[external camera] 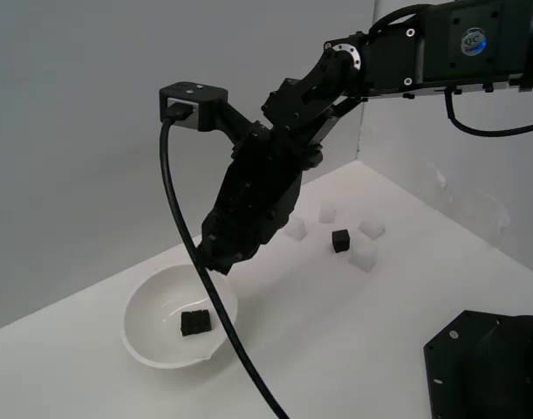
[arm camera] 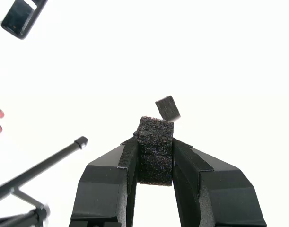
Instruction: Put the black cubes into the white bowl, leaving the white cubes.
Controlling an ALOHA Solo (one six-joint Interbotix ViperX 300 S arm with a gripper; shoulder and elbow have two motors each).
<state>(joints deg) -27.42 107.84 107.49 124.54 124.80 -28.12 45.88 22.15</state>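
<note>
A black cube (arm camera: 155, 150) is seen clamped between the two fingers (arm camera: 130, 163) of the gripper (external camera: 215, 258), which hangs just above the far rim of the white bowl (external camera: 144, 336) at the exterior view's left. A second black cube (external camera: 194, 323) lies inside the bowl, and a third (external camera: 339, 240) rests on the white counter (external camera: 336, 332) farther off toward the exterior view's right, among the white cubes. Four of these are made out: one (external camera: 327, 212) at the far side, one (external camera: 294, 229) just left of the loose black cube, one (external camera: 372, 228) to its right and one (external camera: 363, 255) nearer.

The held cube is matte and coarse, with a porous, foam-like grain, and it is judged to be very light and somewhat compressible; a firm squeeze would probably dent it, not break it. Its rough faces are expected to grip well against the ribbed finger pads, so slipping seems unlikely. A hold across two opposite flat faces, as is shown here, appears the soundest. The bowl is glossy, round and smooth, with a small pouring lip, and a dropped foam cube might bounce a little on so hard a surface. The white cubes nearly blend with the counter and are easily overlooked.
</note>
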